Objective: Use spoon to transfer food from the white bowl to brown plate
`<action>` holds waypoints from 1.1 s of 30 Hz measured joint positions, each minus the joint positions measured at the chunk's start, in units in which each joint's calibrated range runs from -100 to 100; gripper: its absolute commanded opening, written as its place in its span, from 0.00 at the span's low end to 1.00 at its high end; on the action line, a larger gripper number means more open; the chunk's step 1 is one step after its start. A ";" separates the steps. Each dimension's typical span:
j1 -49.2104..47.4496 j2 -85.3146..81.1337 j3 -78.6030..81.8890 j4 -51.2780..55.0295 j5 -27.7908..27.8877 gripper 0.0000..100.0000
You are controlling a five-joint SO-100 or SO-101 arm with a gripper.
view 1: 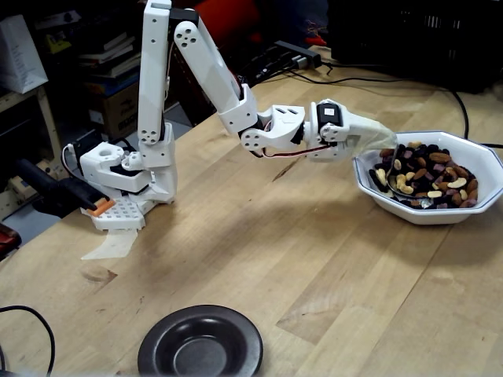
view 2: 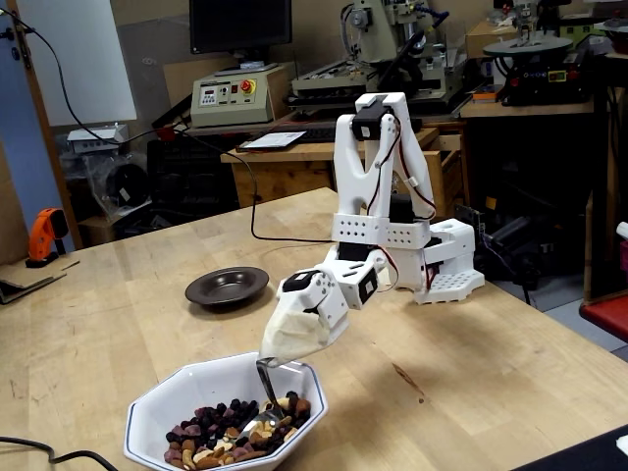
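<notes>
The shiny silver metal spoon (view 1: 402, 191) sits with its oval bowl down in the food (view 1: 431, 174), a mix of pale cashews, brown nuts and dark purple-black raisin-like pieces. In a fixed view a few pale pieces appear to rest on the spoon bowl (view 2: 263, 424). Its slim handle rises from the heap, up and back into the gripper (view 2: 294, 334), so the long axis runs from the fingertips steeply down into the heap. The food fills the wide, shallow, eight-sided white ceramic bowl (view 1: 471, 209) with the thin dark blue rim line. That bowl lies directly below and just ahead of the gripper, with the spoon crossing its near rim.

The gripper is wrapped in a pale cloth-like cover, which hides the jaws. How far they stand apart cannot be read directly. The spoon handle enters the cover and hangs off it without other support, so I judge the fingers closed tight on the handle.

The small round dark brown glossy plate (view 1: 200, 343) with the broad rim and sunken centre lies well apart from the gripper. It is off to one side of the arm, well away from the white bowl. It looks empty in both fixed views.

Judgement: the scooping step is in hand and no food has reached the plate. The coming move calls for lifting the spoon level, then swinging the arm round across the bare wooden table (view 1: 330, 275). Tilting the spoon bowl on the way risks spilling pieces.
</notes>
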 measured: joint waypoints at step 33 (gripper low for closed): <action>5.11 -0.60 -0.34 -14.53 2.15 0.04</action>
